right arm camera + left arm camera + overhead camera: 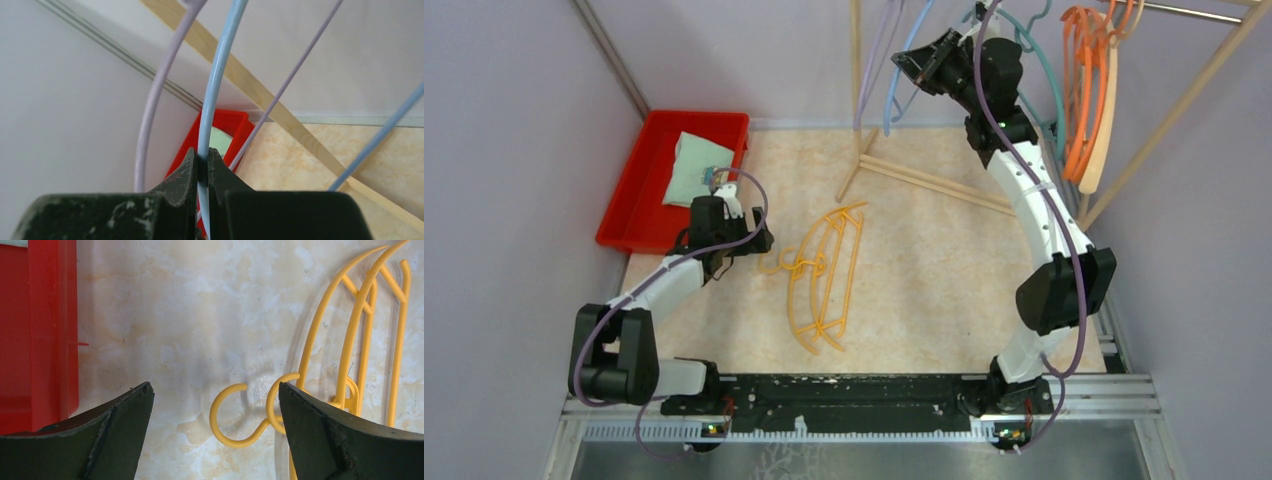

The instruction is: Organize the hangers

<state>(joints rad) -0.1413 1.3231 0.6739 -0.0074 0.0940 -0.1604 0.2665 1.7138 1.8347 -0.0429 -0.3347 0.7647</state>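
Lilac walls on all sides; marbled beige bench (944, 300) below. Far right: wooden rack (1176, 117), poles slanting up from the bench, more poles lying flat at its foot. Far left: red bin (629, 200) holding a pale green cloth (689, 165).

Right arm (1039, 215) high up at the rack, right jaws pressed together on the thin rod of the light blue hanger (215, 95), pinching it. Lavender hanger (150, 105) just left of that rod in the wrist view. Behind the arm, teal hanger (1048, 88) on the rack. Farther right, orange hangers (1076, 110) bunched at the rack's top, with a thicker beige hanger (1108, 125) outermost.

Left arm (669, 285) low over the bench beside the bin, left jaws spread wide, gripping nothing, poised above the hooks of the yellow hangers (824, 285). Two of these, flat at mid-bench, overlapping, hooks pointing left toward the bin. One hook partly hidden behind the right-hand finger in the wrist view.
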